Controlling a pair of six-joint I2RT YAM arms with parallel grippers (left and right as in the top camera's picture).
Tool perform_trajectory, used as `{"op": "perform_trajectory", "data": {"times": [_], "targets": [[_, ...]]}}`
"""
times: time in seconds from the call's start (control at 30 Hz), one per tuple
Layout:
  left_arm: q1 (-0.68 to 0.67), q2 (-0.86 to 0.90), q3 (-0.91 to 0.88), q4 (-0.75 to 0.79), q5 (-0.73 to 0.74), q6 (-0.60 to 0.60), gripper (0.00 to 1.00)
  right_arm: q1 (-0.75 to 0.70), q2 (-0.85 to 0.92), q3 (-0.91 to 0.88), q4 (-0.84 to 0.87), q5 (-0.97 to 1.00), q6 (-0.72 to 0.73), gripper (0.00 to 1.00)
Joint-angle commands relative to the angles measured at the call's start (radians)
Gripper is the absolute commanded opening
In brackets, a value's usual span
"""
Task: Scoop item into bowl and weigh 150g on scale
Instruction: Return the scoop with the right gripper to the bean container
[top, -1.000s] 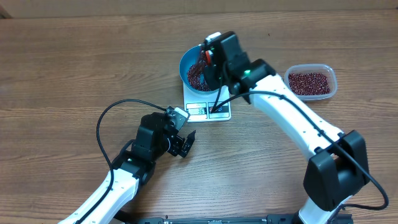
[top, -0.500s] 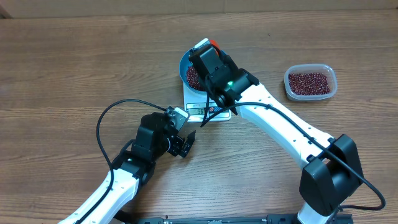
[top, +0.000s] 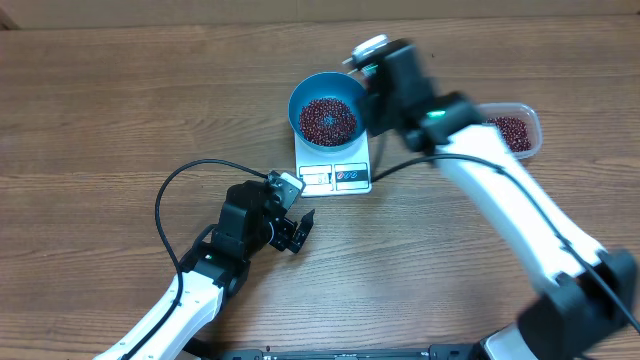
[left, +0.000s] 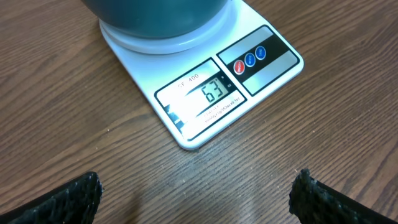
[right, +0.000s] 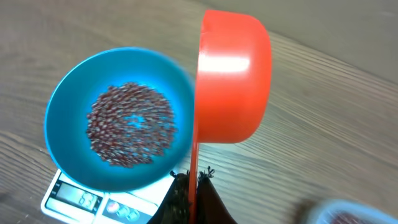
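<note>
Currently right claw (right: 193, 198) pinches orange scoop (right: 233, 81) beside bowl (right: 57, 102) rim; left claw (left: 198, 198) gapes empty.

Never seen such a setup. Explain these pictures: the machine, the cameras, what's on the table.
Two robot arms work at a wooden table. One picture looks down from above; the other two come from cameras on each wrist. A blue bowl of red beans stands on a white scale, whose display reads 63. A clear tub holds more beans. The left gripper is open and empty, near the scale. The right gripper is shut on an orange scoop's handle beside the bowl.
</note>
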Motion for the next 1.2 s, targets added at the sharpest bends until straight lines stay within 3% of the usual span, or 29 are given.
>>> {"op": "perform_trajectory", "data": {"times": [0.0,0.23,0.43,0.6,0.8,1.17], "targets": [[-0.001,0.008,-0.001,0.003,0.003,-0.015,1.0,-0.108,-0.106,0.025,-0.051,-0.121,0.014,0.04],[-0.001,0.008,-0.001,0.003,0.003,-0.015,1.0,-0.362,-0.118,0.012,-0.208,-0.12,0.0,0.04],[-0.001,0.008,-0.001,0.003,0.003,-0.015,1.0,-0.488,-0.066,-0.045,-0.236,-0.116,-0.044,0.04],[-0.001,0.008,-0.001,0.003,0.003,-0.015,1.0,-0.529,0.004,-0.085,-0.224,-0.1,-0.059,0.04],[-0.001,0.008,-0.001,0.003,0.003,-0.015,1.0,-0.532,0.134,-0.085,-0.265,0.077,-0.063,0.04],[-0.001,0.008,-0.001,0.003,0.003,-0.015,0.99,-0.533,0.203,-0.099,-0.255,0.133,-0.07,0.04]]}}
